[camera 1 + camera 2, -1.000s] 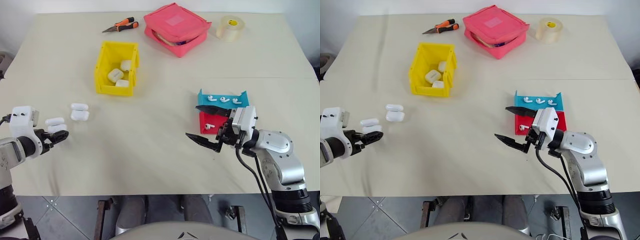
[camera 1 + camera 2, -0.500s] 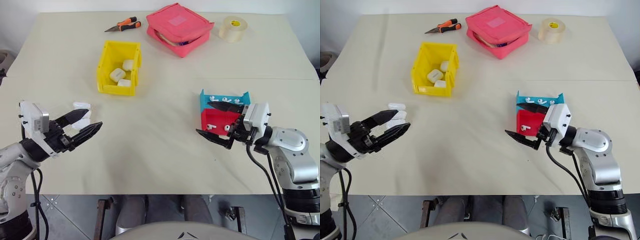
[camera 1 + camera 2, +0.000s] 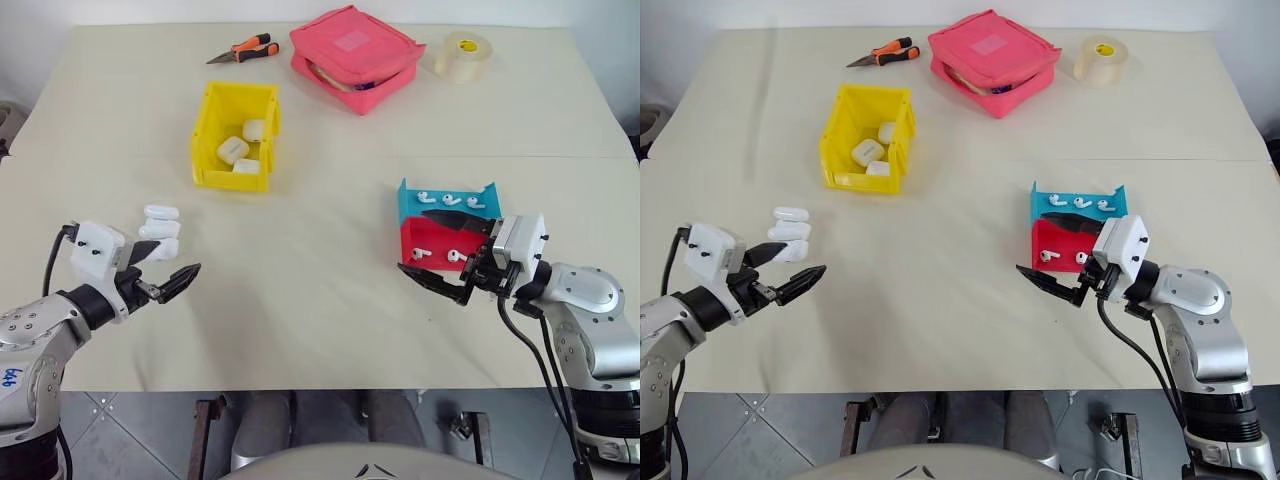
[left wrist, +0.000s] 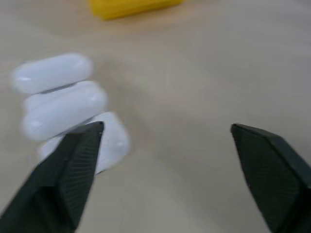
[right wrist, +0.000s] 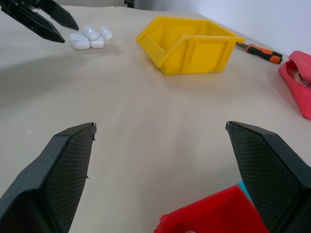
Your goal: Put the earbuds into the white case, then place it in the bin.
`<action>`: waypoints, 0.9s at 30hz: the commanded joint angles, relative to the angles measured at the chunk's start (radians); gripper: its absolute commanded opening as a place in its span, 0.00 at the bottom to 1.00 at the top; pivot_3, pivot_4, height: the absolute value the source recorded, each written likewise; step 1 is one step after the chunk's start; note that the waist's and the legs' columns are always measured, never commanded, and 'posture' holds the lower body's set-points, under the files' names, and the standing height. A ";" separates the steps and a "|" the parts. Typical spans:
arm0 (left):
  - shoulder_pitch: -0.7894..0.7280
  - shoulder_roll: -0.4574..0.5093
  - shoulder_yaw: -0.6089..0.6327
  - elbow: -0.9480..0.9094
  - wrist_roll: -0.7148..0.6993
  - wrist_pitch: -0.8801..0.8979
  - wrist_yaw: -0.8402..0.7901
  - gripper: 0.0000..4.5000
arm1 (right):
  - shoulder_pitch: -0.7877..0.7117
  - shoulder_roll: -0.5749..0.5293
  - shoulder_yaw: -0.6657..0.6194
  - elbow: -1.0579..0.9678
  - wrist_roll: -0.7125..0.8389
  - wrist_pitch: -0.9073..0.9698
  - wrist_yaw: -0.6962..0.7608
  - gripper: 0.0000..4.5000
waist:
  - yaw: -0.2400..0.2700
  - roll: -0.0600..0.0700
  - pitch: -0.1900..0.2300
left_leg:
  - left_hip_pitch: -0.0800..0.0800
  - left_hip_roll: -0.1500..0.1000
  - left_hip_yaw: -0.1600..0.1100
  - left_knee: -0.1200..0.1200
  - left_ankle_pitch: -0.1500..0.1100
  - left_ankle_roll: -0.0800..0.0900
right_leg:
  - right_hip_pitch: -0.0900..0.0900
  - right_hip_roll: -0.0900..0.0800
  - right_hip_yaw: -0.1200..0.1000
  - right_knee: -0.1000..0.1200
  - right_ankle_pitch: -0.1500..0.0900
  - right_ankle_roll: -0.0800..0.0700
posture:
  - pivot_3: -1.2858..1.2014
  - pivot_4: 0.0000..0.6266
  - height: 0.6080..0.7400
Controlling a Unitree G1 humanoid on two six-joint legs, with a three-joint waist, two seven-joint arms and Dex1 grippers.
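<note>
Three white cases (image 3: 160, 230) lie in a tight cluster at the left of the table, also seen as the white cases (image 4: 63, 108). My left gripper (image 3: 178, 260) stands open just in front of them with nothing between its fingers; one finger (image 4: 73, 165) overlaps the nearest case. Several earbuds (image 3: 449, 199) lie in the blue-and-red tray (image 3: 408, 200) at the right. My right gripper (image 3: 413, 240) is open at the tray's near left corner and holds nothing. The yellow bin (image 3: 212, 125) stands farther back on the left with three white cases (image 3: 232, 150) inside.
A pink zip pouch (image 3: 353, 45) lies at the back, with orange-handled pliers (image 3: 240, 50) to its left. A tape roll (image 3: 461, 54) sits to the pouch's right. Bare tabletop lies between the two grippers.
My left gripper was shut on a white case and now stands open. That case lies with the others, and the hand has swung right. My right gripper drifted slightly right, still open.
</note>
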 commanded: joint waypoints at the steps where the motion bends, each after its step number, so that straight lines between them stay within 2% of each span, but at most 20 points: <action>1: -0.002 0.025 0.058 -0.102 -0.005 0.175 0.099 1.00 | -0.025 -0.012 -0.005 0.013 0.019 -0.002 0.021 1.00 | 0.001 0.000 0.000 | 0.000 0.000 0.000 0.000 0.000 0.000 | 0.000 0.000 0.000 0.000 0.000 0.000 | 0.52 0.24 1.00; 3: -0.030 0.029 0.075 -0.143 -0.032 0.291 0.134 1.00 | -0.036 -0.007 0.002 0.024 0.017 -0.002 0.029 1.00 | 0.002 0.000 0.000 | 0.000 0.000 -0.001 0.000 0.000 0.000 | 0.000 0.000 0.000 0.000 0.000 0.000 | 0.52 0.24 1.00; 6: -0.125 0.016 0.081 -0.147 0.001 0.518 0.248 1.00 | -0.050 0.003 0.016 0.032 0.017 0.000 0.040 1.00 | 0.003 0.000 0.000 | 0.000 -0.001 -0.001 0.000 0.000 0.000 | 0.000 0.000 0.000 0.000 0.000 0.000 | 0.52 0.24 1.00; 12: -0.337 -0.059 0.054 -0.065 0.032 0.771 0.340 1.00 | -0.061 0.021 0.037 0.022 0.013 0.000 0.026 1.00 | 0.001 0.000 0.000 | 0.000 -0.002 -0.001 0.000 0.000 0.000 | 0.000 0.001 -0.001 0.002 0.000 0.000 | 0.52 0.24 1.00; 27: -0.472 -0.107 -0.054 0.093 0.082 0.780 0.379 1.00 | -0.024 0.046 0.034 -0.027 0.008 -0.010 -0.031 1.00 | 0.001 0.000 0.000 | 0.000 -0.002 0.000 0.001 0.001 -0.001 | -0.001 0.001 -0.001 0.002 0.000 0.000 | 0.52 0.24 1.00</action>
